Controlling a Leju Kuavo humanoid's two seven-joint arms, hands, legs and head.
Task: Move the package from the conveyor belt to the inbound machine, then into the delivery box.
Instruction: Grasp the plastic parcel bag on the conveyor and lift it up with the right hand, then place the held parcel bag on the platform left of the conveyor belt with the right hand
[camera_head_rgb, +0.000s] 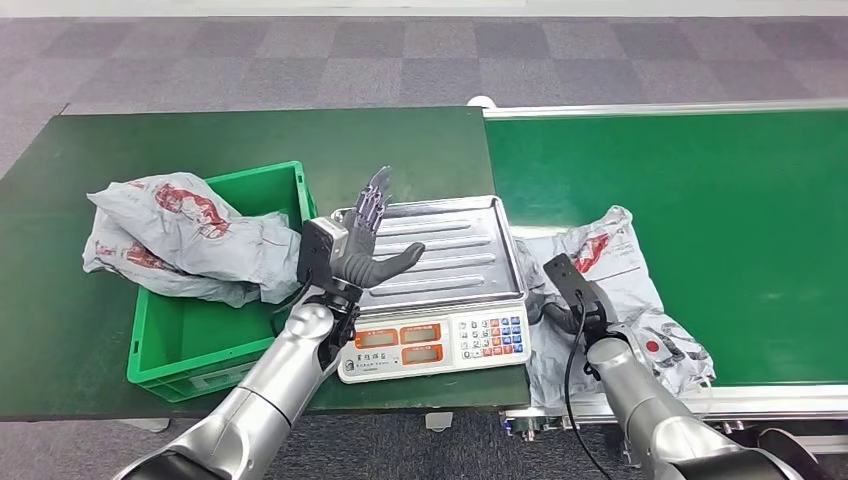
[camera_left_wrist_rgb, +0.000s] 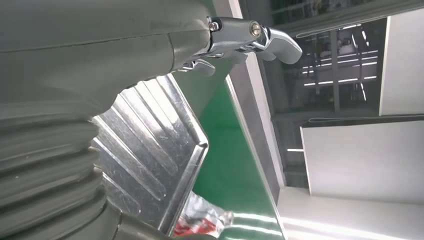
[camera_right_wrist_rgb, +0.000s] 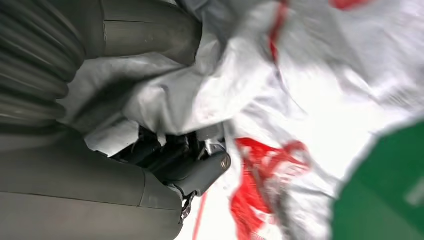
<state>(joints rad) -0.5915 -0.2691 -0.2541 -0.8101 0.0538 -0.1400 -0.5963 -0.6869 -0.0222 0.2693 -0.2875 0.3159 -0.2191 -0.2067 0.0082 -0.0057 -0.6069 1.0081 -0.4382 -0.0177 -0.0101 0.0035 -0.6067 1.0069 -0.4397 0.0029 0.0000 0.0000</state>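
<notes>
Currently right hand (camera_head_rgb: 572, 300) rests on the grey package (camera_head_rgb: 620, 290), fingers curled into the plastic in the right wrist view; a firm grip cannot be confirmed. Package lies at the conveyor belt's (camera_head_rgb: 700, 190) near edge, just beside the scale (camera_head_rgb: 435, 290). Left hand (camera_head_rgb: 365, 240) is raised over the scale tray, fingers spread, holding nothing. Judgement: transfer to the scale not yet done; weighing and boxing remain. Another grey package (camera_head_rgb: 185, 240) lies across the green box (camera_head_rgb: 180, 350). Dark green table (camera_head_rgb: 250, 140); grey carpet tiles beyond.
</notes>
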